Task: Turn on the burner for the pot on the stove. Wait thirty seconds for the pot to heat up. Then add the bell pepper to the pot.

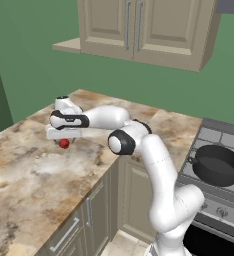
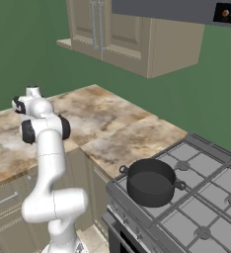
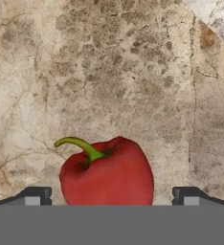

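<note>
— Red bell pepper (image 3: 106, 172) is closest to the hand camera, yes?
— Yes, it lies on the marble bench (image 3: 109, 72), green stem toward the upper left. The tool (image 3: 112, 196) hovers over it with fingertips (image 3: 35, 195) spread wide, one on each side — not touching.
— And the pot (image 2: 151, 182)?
— It stands on the stove (image 2: 201, 207), front left grate, well apart from the pepper. Cabinets (image 1: 139, 30) hang above the bench.

The red bell pepper (image 3: 106, 173) lies on the marbled counter (image 1: 34, 175), green stem curling sideways — well apart from the dark, empty pot (image 2: 150, 182) on the stove's (image 2: 206, 207) front-left grate.
</note>
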Available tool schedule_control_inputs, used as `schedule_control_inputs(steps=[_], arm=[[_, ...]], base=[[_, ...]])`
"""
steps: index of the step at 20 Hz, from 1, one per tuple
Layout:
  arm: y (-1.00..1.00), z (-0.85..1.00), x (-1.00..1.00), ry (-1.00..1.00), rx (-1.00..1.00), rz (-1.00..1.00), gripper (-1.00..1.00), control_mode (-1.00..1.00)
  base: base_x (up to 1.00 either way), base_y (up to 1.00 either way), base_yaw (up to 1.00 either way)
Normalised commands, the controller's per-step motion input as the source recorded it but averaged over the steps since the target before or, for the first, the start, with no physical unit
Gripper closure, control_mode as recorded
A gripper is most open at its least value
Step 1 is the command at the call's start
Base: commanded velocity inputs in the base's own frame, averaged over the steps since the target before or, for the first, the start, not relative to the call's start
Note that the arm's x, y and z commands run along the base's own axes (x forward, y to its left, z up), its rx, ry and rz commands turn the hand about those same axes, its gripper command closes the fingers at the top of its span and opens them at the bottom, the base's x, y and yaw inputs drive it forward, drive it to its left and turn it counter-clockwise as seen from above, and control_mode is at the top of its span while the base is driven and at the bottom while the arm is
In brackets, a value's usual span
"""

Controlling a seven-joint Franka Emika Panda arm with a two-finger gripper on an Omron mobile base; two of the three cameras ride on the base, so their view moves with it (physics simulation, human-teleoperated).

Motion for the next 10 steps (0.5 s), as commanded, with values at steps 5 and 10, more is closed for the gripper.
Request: schedule_control_inputs(steps=[5, 10], arm=[[0.0, -0.24, 0.0, 0.0, 0.0, 0.0, -1.0, -1.0], [0.0, 0.0, 0.0, 0.0, 0.0, 0.0, -1.0, -1.0]], base=[[0.0, 0.0, 0.0], [0.0, 0.0, 0.0]])
